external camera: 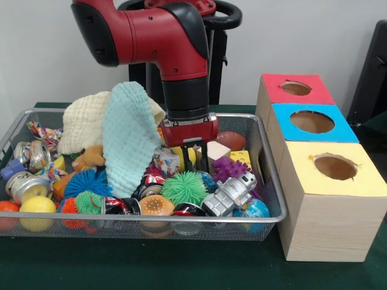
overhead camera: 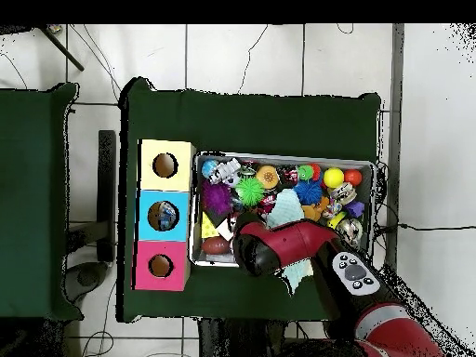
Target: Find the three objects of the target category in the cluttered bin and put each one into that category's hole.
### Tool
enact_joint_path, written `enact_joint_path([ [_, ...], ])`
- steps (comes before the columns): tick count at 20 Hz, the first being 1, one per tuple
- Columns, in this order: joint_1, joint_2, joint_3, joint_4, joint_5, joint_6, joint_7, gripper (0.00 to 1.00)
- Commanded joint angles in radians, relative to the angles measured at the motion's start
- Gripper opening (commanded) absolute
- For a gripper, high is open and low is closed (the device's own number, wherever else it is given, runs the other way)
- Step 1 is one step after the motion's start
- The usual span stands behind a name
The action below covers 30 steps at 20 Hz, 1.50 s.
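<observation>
The silver wire-mesh bin is full of clutter; it also shows in the overhead view. My gripper reaches down into the bin's back middle, open and empty, its fingers just in front of a yellow object. A crumpled printed wrapper lies right beside the gripper. Two more wrappers lie at the bin's left end, one at the back and one among the cans. The red-topped box's hole is at the far right, and it shows in the overhead view too.
A teal cloth and a cream cloth drape over the clutter next to the gripper. Spiky balls, crushed cans, a silver toy robot and a globe ball fill the front. Blue-topped and yellow-topped boxes stand nearer.
</observation>
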Motion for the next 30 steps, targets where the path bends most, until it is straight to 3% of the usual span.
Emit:
enact_joint_path([
  [1,-0.022,0.069,0.028,-0.035,-0.037,0.009,0.025,0.00],
  [5,0.013,0.039,-0.024,-0.009,-0.007,0.038,0.058,0.00],
  [10,-0.020,-0.128,0.021,0.143,0.025,0.111,0.033,0.00],
  [13,-0.026,-0.184,0.026,0.191,0.046,0.141,0.032,0.00],
  [19,-0.065,-0.214,0.066,0.237,0.068,0.181,0.003,0.00],
  [30,-0.063,-0.227,0.071,0.258,0.075,0.195,-0.002,0.00],
])
